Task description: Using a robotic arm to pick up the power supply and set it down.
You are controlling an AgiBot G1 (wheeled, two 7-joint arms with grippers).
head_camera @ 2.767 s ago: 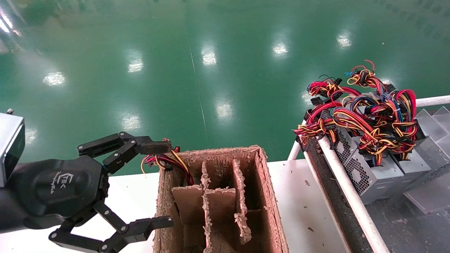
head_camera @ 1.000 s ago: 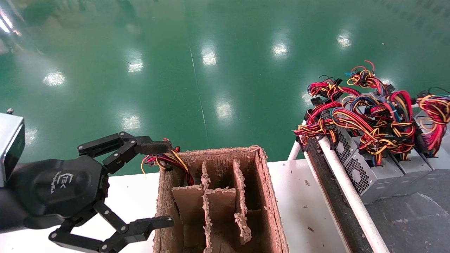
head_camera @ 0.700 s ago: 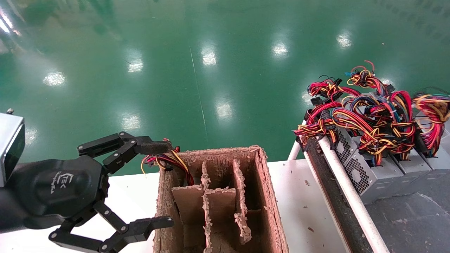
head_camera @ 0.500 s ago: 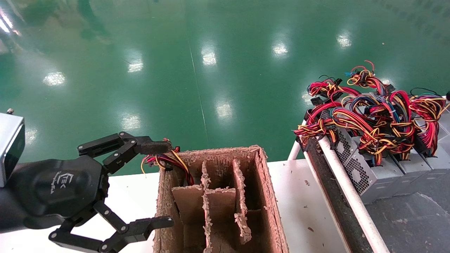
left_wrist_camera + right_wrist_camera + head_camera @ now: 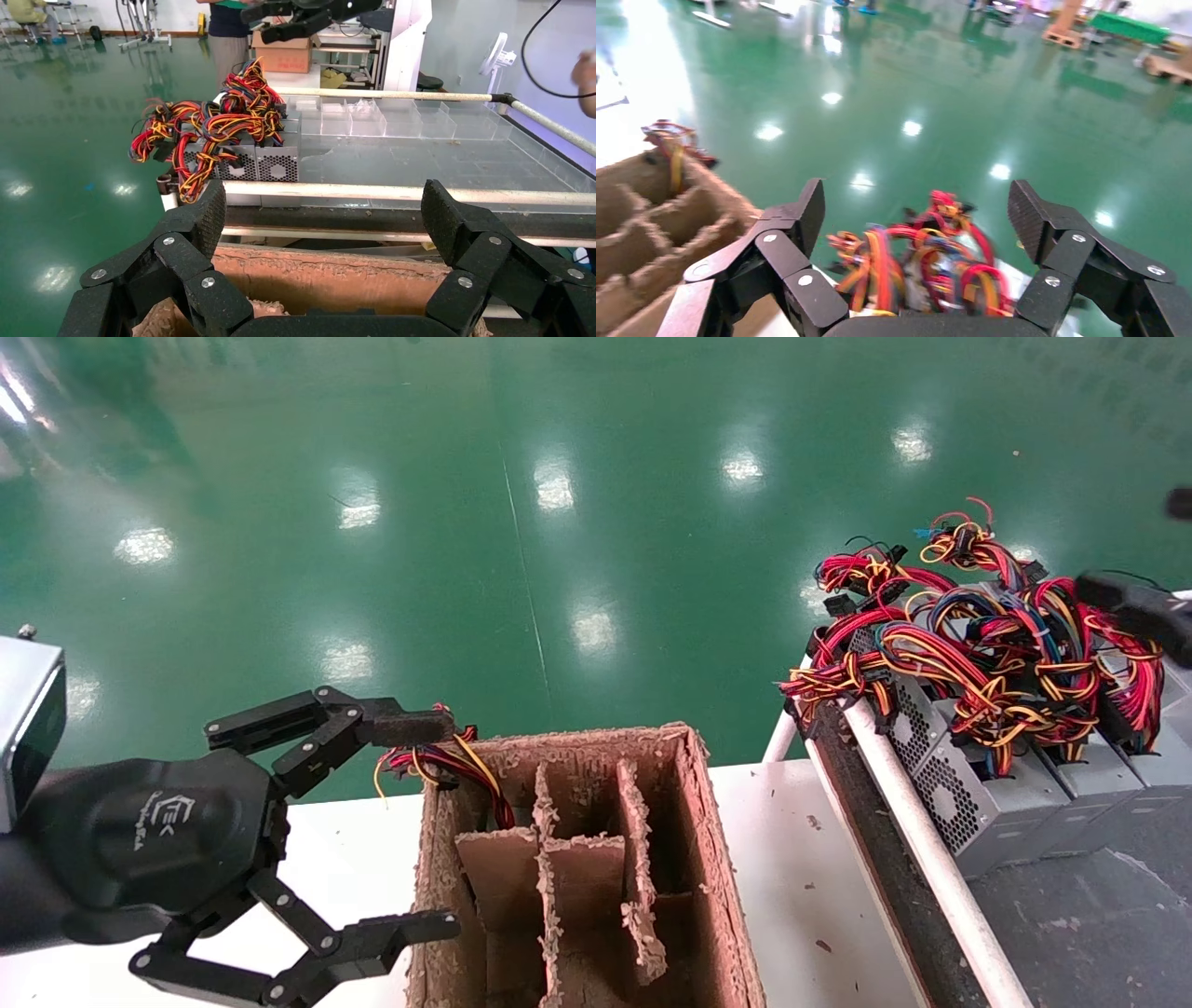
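Three grey power supply boxes (image 5: 987,803) stand side by side on the belt at the right, under a tangle of red, yellow and black wires (image 5: 968,645). My right gripper (image 5: 1131,547) reaches in from the right edge just above those wires. In the right wrist view the right gripper (image 5: 919,210) is open, with the wires (image 5: 919,260) blurred below its fingers. At lower left my left gripper (image 5: 438,826) hangs open beside the brown cardboard divider box (image 5: 708,859), holding nothing. The left wrist view looks between the left gripper (image 5: 325,210) fingers at the power supplies (image 5: 242,161).
A small wire bunch (image 5: 447,761) sticks out of the divider box's far left compartment. A white rail (image 5: 917,840) borders the dark belt (image 5: 1099,933). White tabletop (image 5: 801,877) lies between box and rail. Clear plastic trays (image 5: 365,119) sit behind the supplies; green floor lies beyond.
A third power supply with its wires came in from the right and now stands against the other two. My right gripper's fingers have appeared above it. The left arm has not moved.
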